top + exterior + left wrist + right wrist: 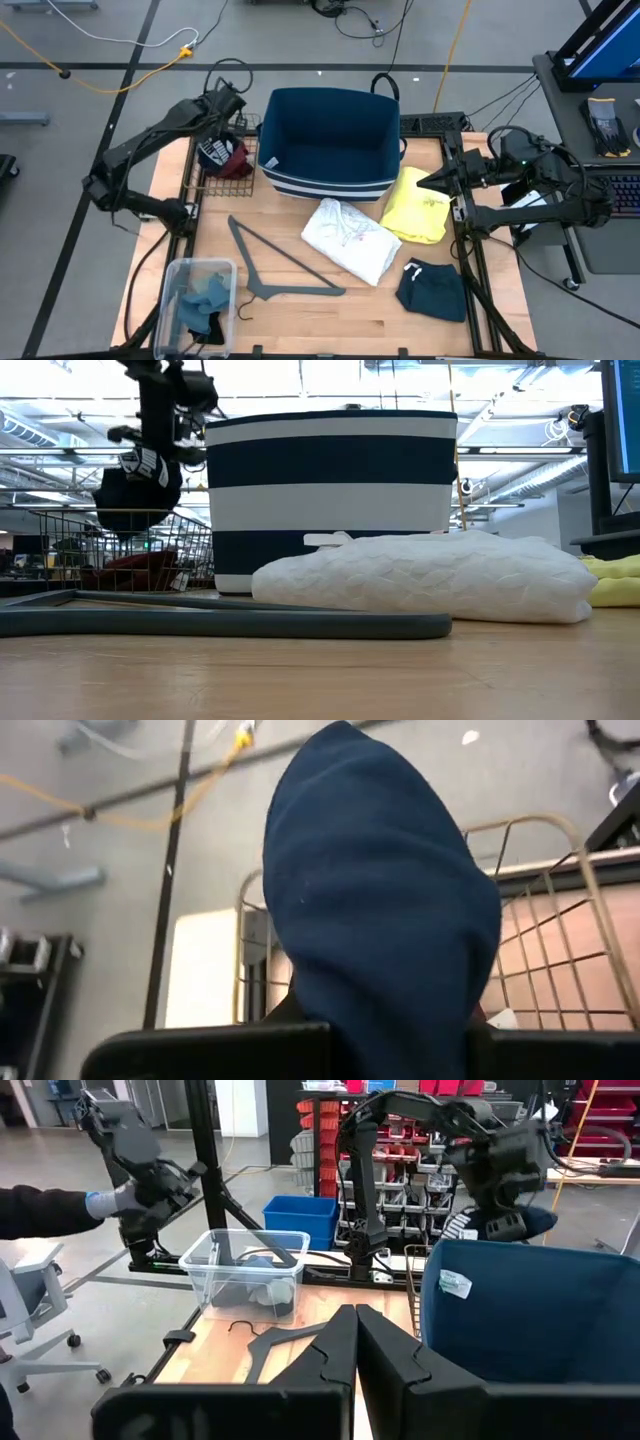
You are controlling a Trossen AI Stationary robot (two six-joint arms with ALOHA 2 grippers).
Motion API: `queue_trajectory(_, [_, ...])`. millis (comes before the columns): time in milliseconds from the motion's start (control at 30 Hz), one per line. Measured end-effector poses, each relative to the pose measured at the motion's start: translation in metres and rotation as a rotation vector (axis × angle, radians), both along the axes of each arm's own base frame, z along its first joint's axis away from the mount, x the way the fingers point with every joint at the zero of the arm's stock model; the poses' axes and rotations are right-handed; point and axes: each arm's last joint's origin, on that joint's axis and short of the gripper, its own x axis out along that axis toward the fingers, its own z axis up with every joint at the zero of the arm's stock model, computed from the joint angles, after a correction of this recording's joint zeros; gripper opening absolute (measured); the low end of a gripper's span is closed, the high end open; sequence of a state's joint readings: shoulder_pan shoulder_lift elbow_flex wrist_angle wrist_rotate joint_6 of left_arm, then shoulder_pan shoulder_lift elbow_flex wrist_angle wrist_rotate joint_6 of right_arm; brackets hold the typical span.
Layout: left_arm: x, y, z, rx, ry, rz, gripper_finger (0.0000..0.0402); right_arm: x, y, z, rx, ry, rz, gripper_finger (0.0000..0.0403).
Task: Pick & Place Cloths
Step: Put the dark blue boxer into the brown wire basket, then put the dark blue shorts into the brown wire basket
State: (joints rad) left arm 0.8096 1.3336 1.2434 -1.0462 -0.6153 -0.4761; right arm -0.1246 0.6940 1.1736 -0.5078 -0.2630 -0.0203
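My left gripper (pixel 228 112) is at the table's far left, above a wire basket (pixel 205 180), shut on a navy garment with white print (pixel 222 152). That garment hangs as a dark bundle (pixel 135 488) in the low view and fills the left wrist view (pixel 380 900). A maroon cloth (pixel 140 570) lies in the basket. A white garment (pixel 350 238), a yellow one (pixel 418 205) and a dark teal one (pixel 432 290) lie flat on the table. My right gripper (pixel 422 183) is shut and hovers by the yellow garment's far edge; it looks the same in its wrist view (pixel 355 1325). My left gripper pinches the navy garment at its bunched upper end (pixel 400 1020) between the two fingers, coming from above and pointing down. Several layers are gathered in the hold. The garment hangs below the fingers over the wire basket, its lower end (pixel 130 528) near rim height.
A navy and white striped bin (pixel 330 140) stands open at the far middle. A grey hanger (pixel 280 265) lies on the wood near the white garment. A clear plastic box (pixel 180 275) with blue cloths sits at the near left corner. A person's gloved hand (pixel 100 1202) shows beyond the table.
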Motion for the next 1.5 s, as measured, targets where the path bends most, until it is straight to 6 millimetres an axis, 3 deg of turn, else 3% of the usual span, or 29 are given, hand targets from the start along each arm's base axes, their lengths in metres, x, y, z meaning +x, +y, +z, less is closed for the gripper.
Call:
queue_trajectory(400, [0.0,0.027,-0.026,-0.116,0.004,0.067,0.0019,-0.001,0.0,0.0,0.0,-0.005,0.0,0.0])
queue_trajectory(867, [-0.006,0.035,-0.031,-0.17,-0.044,0.089,0.0082,-0.001,0.0,0.001,0.0,-0.005,0.0,0.0])
queue_trajectory(1300, [-0.005,0.034,-0.031,-0.188,-0.036,0.058,0.0229,-0.001,0.0,0.001,0.0,-0.006,0.001,0.0])
queue_trajectory(1500, [-0.006,0.029,-0.026,-0.234,-0.106,-0.006,0.0268,-0.001,0.0,0.001,0.0,-0.006,0.0,0.0])
